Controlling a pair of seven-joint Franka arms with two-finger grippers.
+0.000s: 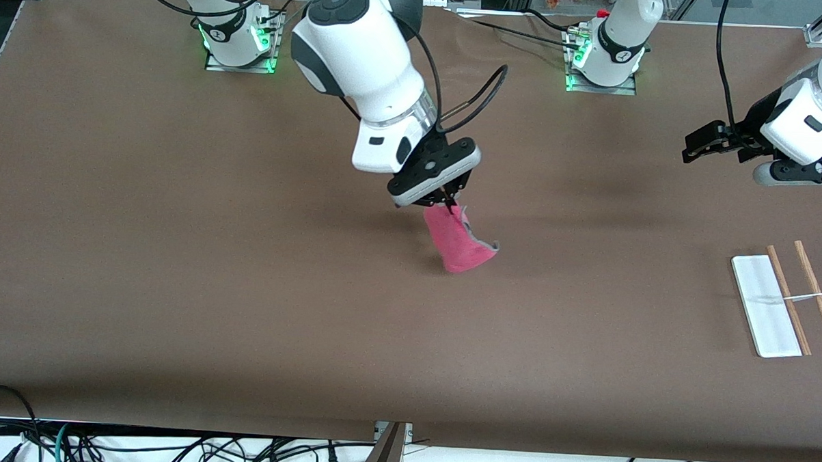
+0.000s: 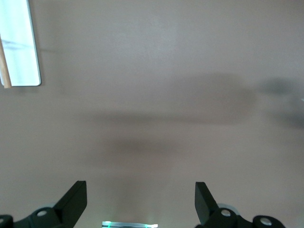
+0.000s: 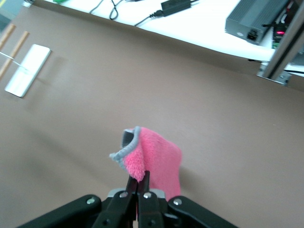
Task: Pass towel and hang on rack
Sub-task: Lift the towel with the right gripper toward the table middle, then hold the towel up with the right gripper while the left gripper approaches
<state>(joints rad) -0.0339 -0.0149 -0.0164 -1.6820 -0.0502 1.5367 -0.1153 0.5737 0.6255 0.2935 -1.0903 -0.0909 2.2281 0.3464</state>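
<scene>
My right gripper is shut on one corner of the pink towel and holds it up over the middle of the table; the towel hangs below it, with grey trim showing. In the right wrist view the towel is pinched between the shut fingertips. The rack lies flat at the left arm's end of the table, its white base beside two wooden rods and a thin silvery crossbar. My left gripper is open and empty, up in the air above the table, toward the robots' bases from the rack. In the left wrist view its fingers stand wide apart.
The brown table is bare around the towel. The rack's white base shows at the edge of the left wrist view, and the rack shows far off in the right wrist view. Cables and a power unit lie off the table's front edge.
</scene>
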